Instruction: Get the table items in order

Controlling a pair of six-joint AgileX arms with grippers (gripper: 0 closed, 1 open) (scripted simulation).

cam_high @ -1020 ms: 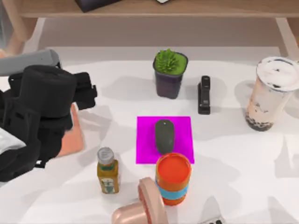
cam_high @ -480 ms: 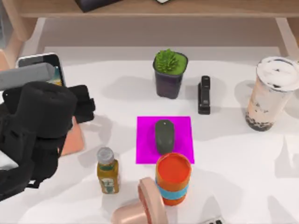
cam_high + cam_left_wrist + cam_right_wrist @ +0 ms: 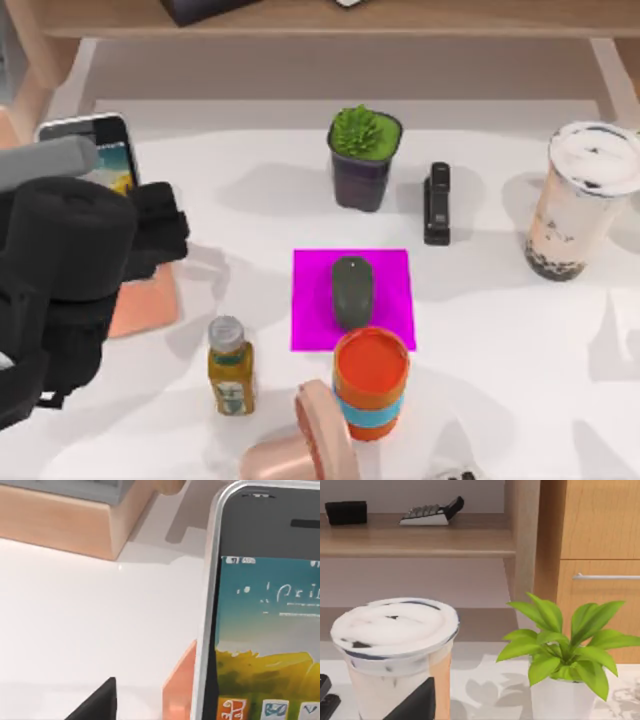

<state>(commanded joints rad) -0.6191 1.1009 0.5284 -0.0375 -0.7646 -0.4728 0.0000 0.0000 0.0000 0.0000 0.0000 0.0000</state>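
- Since a second ago, left arm [image 3: 70, 280] has drawn back toward the left edge, uncovering the smartphone [image 3: 100, 150]; its fingers [image 3: 160, 225]: spread cannot be told.
- Smartphone: far-left corner of the white surface [image 3: 500, 400], propped upright on an orange stand [image 3: 145, 300]; left wrist view gives its white frame and app screen [image 3: 265, 630] close up.
- Mouse [image 3: 351, 291]: mid-surface on a magenta mat [image 3: 390, 270], orange cup [image 3: 371, 383] just beside its near end.
- Milk-tea cup [image 3: 580, 200]: upright by the right edge; open room lies in front of it toward the near-right corner.
- Right wrist view: milk-tea cup's lid [image 3: 395, 625], a leafy white-potted plant [image 3: 565, 650] beside it, shelf with keyboard behind.
- Others: juice bottle [image 3: 230, 365], succulent pot [image 3: 364, 155], black stapler [image 3: 437, 203].
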